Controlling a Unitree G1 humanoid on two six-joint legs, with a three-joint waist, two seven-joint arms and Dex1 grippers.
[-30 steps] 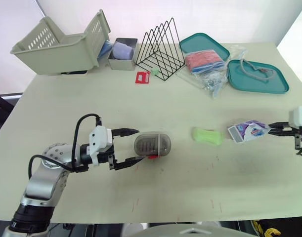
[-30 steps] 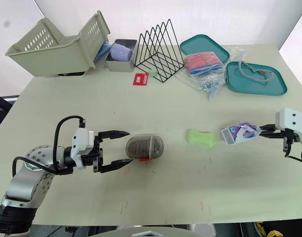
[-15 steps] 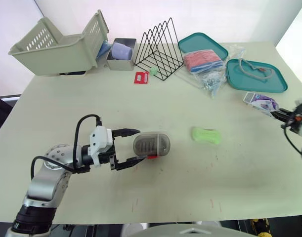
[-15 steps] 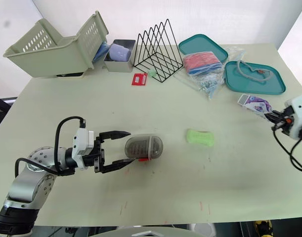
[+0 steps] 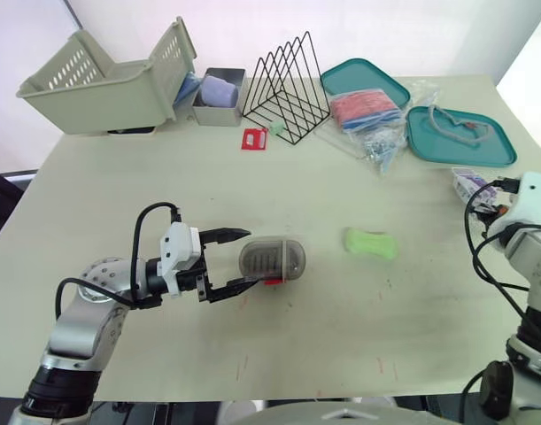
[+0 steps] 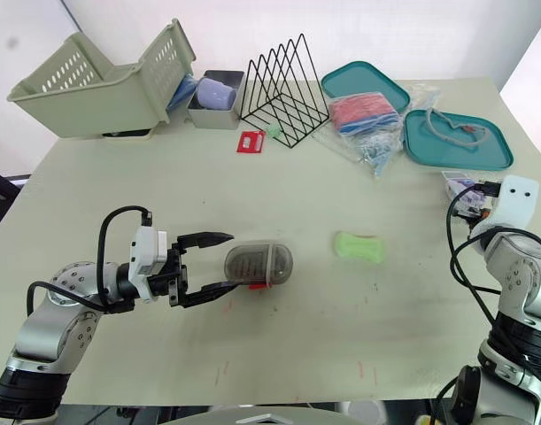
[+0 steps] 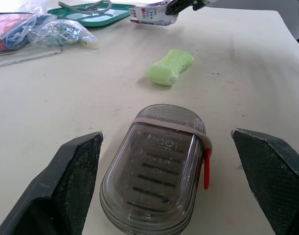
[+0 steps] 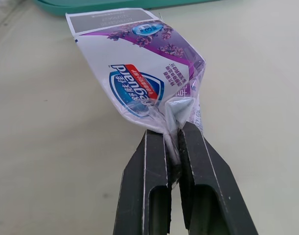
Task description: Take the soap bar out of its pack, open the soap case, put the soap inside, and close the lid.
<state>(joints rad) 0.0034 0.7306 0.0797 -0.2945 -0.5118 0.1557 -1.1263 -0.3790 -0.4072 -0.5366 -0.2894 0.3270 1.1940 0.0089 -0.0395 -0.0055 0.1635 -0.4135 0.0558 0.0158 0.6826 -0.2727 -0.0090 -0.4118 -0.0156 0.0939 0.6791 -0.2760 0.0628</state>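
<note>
Spread wide, the left gripper (image 5: 245,258) flanks the smoky oval plastic soap case (image 5: 272,259). The right gripper (image 8: 172,134) pinches the purple-white soap pack (image 8: 139,83).

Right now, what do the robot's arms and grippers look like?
The left arm and right arm are rounded silver-grey segments with black joints and loose, looping black cables. Each has a white wrist block. The left gripper and right gripper each have two matte black tapering fingers.
</note>
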